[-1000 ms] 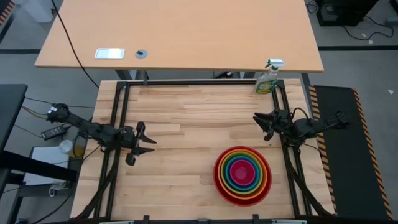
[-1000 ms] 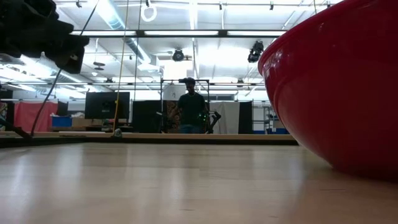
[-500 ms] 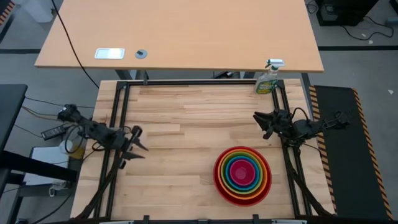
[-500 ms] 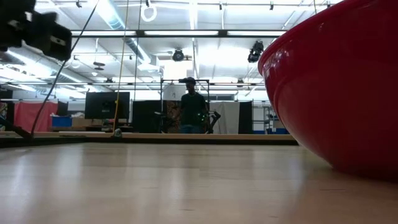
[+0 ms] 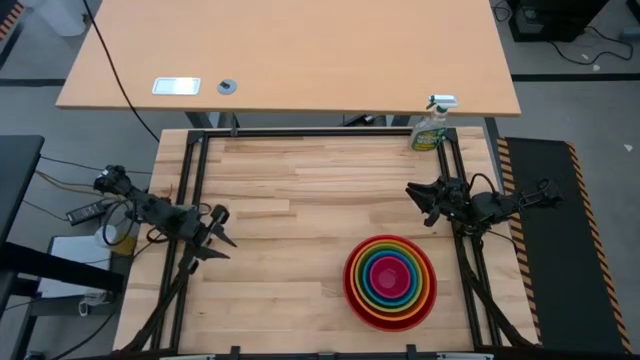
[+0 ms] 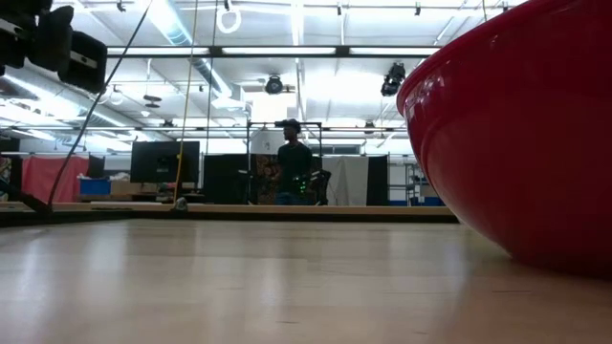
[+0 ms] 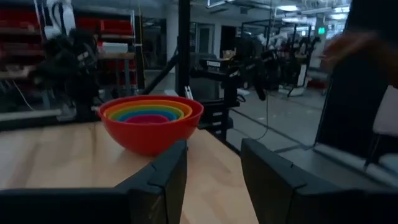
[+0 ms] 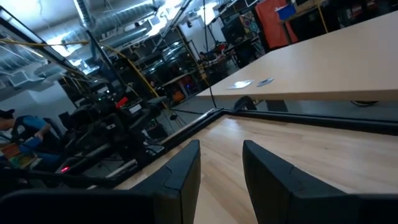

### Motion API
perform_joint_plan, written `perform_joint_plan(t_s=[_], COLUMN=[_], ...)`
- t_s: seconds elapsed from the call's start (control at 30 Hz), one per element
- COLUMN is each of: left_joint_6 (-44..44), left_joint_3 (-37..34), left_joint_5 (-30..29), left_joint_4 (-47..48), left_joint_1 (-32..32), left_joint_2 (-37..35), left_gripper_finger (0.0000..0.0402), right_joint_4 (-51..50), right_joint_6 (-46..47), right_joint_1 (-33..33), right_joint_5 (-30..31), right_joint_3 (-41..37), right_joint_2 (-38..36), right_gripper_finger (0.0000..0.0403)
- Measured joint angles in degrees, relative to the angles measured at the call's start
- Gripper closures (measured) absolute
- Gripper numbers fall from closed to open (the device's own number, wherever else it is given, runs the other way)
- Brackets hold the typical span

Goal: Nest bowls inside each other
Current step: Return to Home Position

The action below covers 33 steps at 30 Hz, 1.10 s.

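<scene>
The bowls (image 5: 390,282) sit nested in one stack near the table's right front: red outermost, then orange, lime green, blue, with magenta pink in the middle. The stack's red base rests on the wood. It also shows in the left wrist view (image 7: 151,121) and as a red wall in the low view (image 6: 516,134). My left gripper (image 5: 218,232) hovers open at the table's left edge, fingers level, empty (image 7: 212,180). My right gripper (image 5: 424,203) hovers open at the right edge, empty (image 8: 221,177).
A green spray bottle (image 5: 431,127) stands at the table's far right corner. A black frame rail (image 5: 320,132) runs around the table. A larger desk (image 5: 290,55) lies beyond the far edge. A person (image 6: 293,164) stands far off in the room.
My left gripper has drawn back toward the table's left edge and swung its fingers toward the near edge. The right arm and the bowls have kept still.
</scene>
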<state>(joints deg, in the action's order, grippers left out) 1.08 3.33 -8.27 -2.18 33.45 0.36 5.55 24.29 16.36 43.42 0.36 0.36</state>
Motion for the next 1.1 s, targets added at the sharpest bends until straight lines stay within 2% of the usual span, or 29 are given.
perform_joint_plan(t_s=[0.13,1.1], left_joint_6=[4.06,4.13], left_joint_3=[0.00,0.00], left_joint_5=[-0.02,-0.04], left_joint_4=[-0.03,-0.02], left_joint_1=[0.00,0.00], left_joint_2=[-0.02,-0.02], left_gripper_finger=[0.0249,0.0249], right_joint_4=[0.01,-0.01], right_joint_6=[0.00,0.00], right_joint_1=[0.00,-0.02], right_joint_5=[0.00,-0.04], right_joint_3=[0.00,0.07], right_joint_2=[0.00,0.00], right_gripper_finger=[0.0274,0.0273])
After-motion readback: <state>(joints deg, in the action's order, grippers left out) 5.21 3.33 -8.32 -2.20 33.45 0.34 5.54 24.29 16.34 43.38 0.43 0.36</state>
